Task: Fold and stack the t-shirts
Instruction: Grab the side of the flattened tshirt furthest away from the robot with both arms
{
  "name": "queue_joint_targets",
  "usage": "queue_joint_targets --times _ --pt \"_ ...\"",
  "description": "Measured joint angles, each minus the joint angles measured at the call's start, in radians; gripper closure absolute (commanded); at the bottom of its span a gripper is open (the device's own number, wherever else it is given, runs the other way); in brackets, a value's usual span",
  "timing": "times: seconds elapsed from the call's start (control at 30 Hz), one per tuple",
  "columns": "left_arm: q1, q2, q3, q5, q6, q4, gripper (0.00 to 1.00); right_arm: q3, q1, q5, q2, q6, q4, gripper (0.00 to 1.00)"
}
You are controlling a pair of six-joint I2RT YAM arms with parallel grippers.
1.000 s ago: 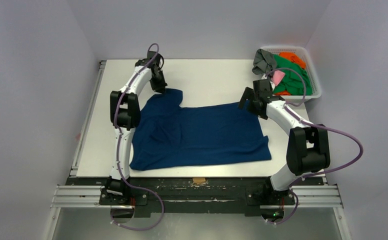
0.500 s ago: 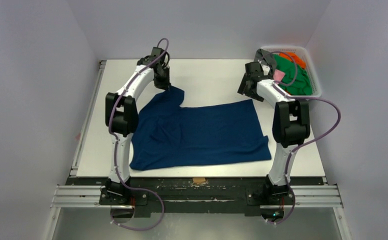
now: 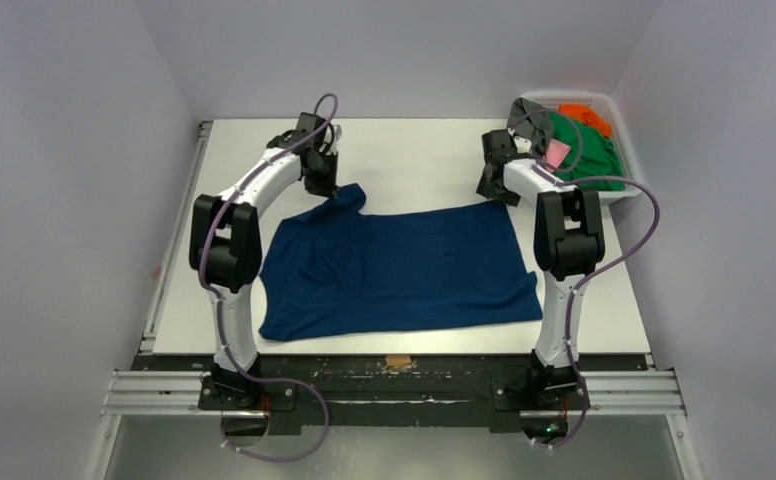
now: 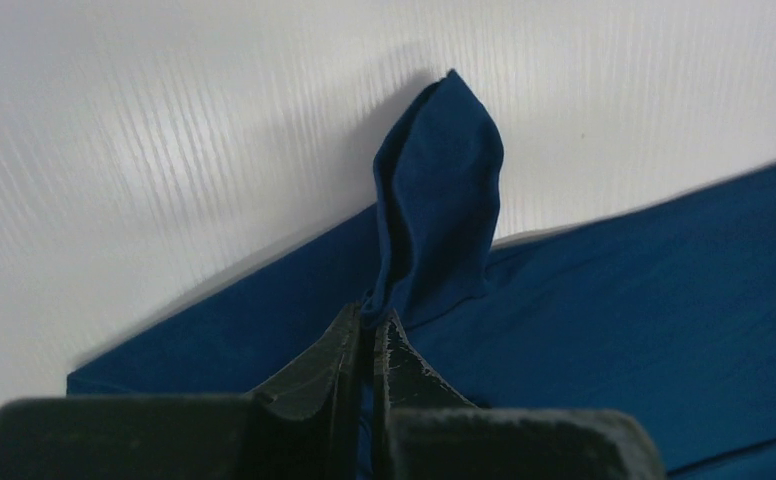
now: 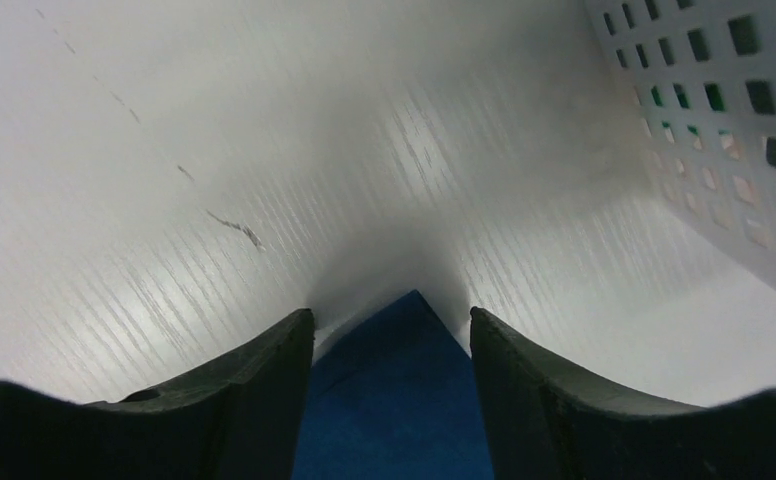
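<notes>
A large navy blue t-shirt (image 3: 394, 265) lies spread on the white table (image 3: 414, 150). My left gripper (image 3: 326, 185) is shut on its far left sleeve (image 3: 350, 196); in the left wrist view the jaws (image 4: 371, 318) pinch the cloth and the sleeve (image 4: 439, 200) stands up in a fold beyond them. My right gripper (image 3: 495, 194) is open at the shirt's far right corner; in the right wrist view the navy corner (image 5: 404, 350) lies on the table between the spread fingers (image 5: 392, 315). No white graphic shows.
A white mesh basket (image 3: 628, 184) stands at the far right, right beside my right gripper, its wall also in the right wrist view (image 5: 724, 130). It holds green (image 3: 589, 155), orange (image 3: 589, 115), grey (image 3: 529, 120) and pink (image 3: 558, 152) shirts.
The right gripper moved toward the far edge. The left one rose with the sleeve. The right arm swung upright near the basket.
</notes>
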State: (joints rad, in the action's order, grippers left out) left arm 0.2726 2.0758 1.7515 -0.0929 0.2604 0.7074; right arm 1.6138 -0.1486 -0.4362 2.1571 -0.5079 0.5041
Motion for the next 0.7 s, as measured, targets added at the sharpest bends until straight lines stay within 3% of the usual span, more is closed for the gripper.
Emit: queue_joint_targets --times 0.17,0.33,0.7 --pt "0.006 -0.087 -0.108 -0.032 -0.021 -0.042 1.0 -0.085 -0.002 -0.001 -0.052 0.0 -0.033 0.69" --pt "0.011 -0.164 -0.15 -0.05 -0.058 -0.072 1.0 -0.125 -0.002 0.0 -0.081 0.017 -0.035 1.0" --pt "0.02 -0.419 -0.403 -0.108 -0.169 -0.098 1.0 -0.286 -0.003 0.038 -0.315 0.076 -0.089 1.0"
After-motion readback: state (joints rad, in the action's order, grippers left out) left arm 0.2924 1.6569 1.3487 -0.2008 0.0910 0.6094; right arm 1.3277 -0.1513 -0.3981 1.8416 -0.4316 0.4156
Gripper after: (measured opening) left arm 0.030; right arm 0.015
